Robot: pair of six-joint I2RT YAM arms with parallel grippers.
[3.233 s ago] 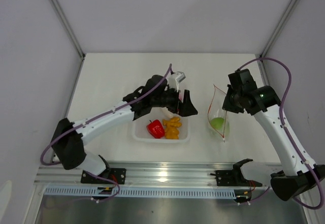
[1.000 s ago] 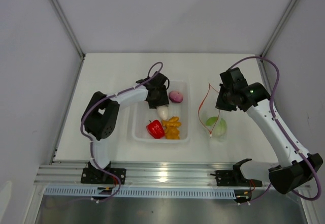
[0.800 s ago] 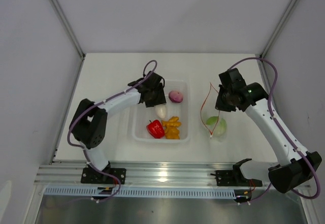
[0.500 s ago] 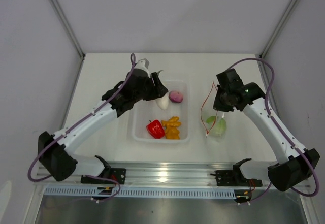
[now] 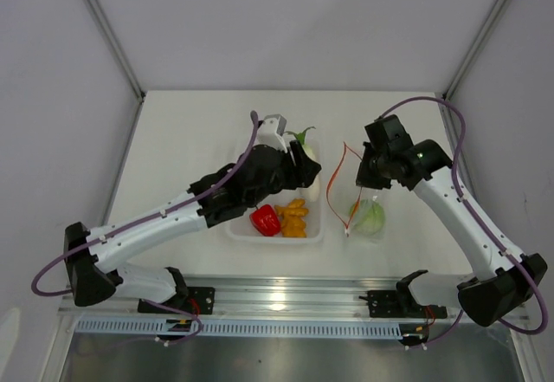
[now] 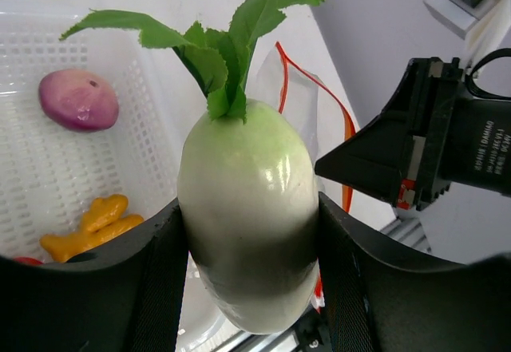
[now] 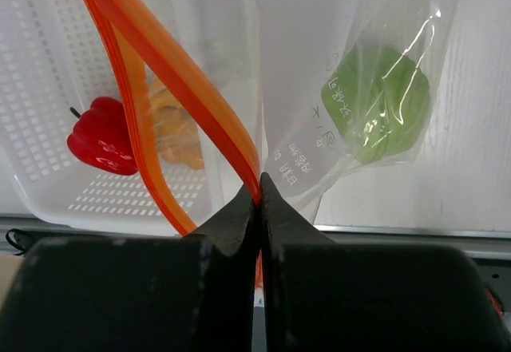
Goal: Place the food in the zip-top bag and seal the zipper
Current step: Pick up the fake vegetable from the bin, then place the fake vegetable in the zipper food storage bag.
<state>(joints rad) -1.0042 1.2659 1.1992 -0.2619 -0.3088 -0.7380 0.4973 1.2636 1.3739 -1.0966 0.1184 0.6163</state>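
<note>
Left fingers (image 5: pixel 303 167): half-spread, clamping glossy white green-leafed radish (image 6: pixel 249 208) between them.
Right fingers (image 7: pixel 258 208): closed, pinching orange-red zipper strip (image 7: pixel 164 69) of clear floppy bag (image 7: pixel 307 156) at their tips.

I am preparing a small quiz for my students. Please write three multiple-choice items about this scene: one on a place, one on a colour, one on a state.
1. Where is the green cabbage relative to the zip-top bag?
A. beside it
B. on top of it
C. inside it

2. What colour is the zipper?
A. orange-red
B. blue
C. black

3. What is the state of the right pincer?
A. wide open
B. shut on the zipper
C. shut on the cabbage

Answers:
1. C: the cabbage shows through the clear plastic, low in the hanging bag.
2. A: the strip along the bag's mouth is orange-red in every view.
3. B: in the right wrist view, the fingertips meet with the strip pinched between them.
</note>
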